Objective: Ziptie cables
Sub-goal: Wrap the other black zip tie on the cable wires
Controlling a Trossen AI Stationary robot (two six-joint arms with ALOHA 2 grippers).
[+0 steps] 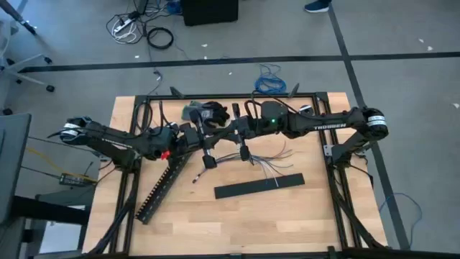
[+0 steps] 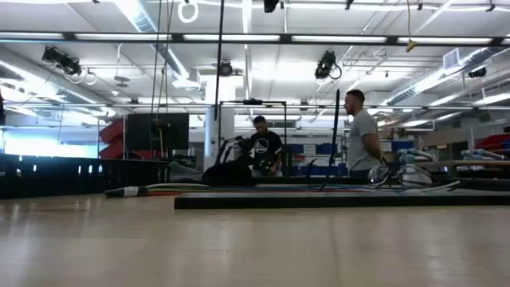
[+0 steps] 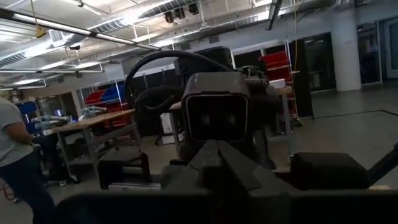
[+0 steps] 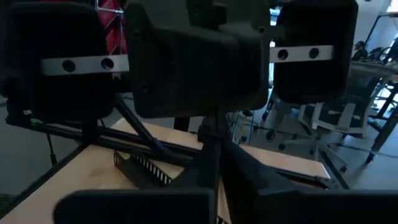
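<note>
Both arms meeting at frame center in high view, above the table (image 1: 237,216).
Left gripper (image 1: 209,160) just left of center, pointing right and slightly up; fingers: cannot tell if open or closed.
Right gripper (image 1: 244,152) just right of it, near the left one; fingers likewise cannot tell, nothing visibly held.
Cables (image 1: 277,160) right of center: thin wires fanned out on the table, directly right of and below the right gripper, ends spreading toward the flat bar.
Zipties not made out in any view.
Wide flat black bar (image 1: 259,186) below center, slightly tilted, apart from both grippers.
Slotted black duct (image 1: 162,187) lower left, running diagonally; also seen in right wrist view (image 4: 140,169).
Blue coiled cable (image 1: 271,80) on floor above the table's top edge.
Low view: bar as a dark strip across mid-frame (image 2: 335,202); two people (image 2: 365,142) standing in the background.
</note>
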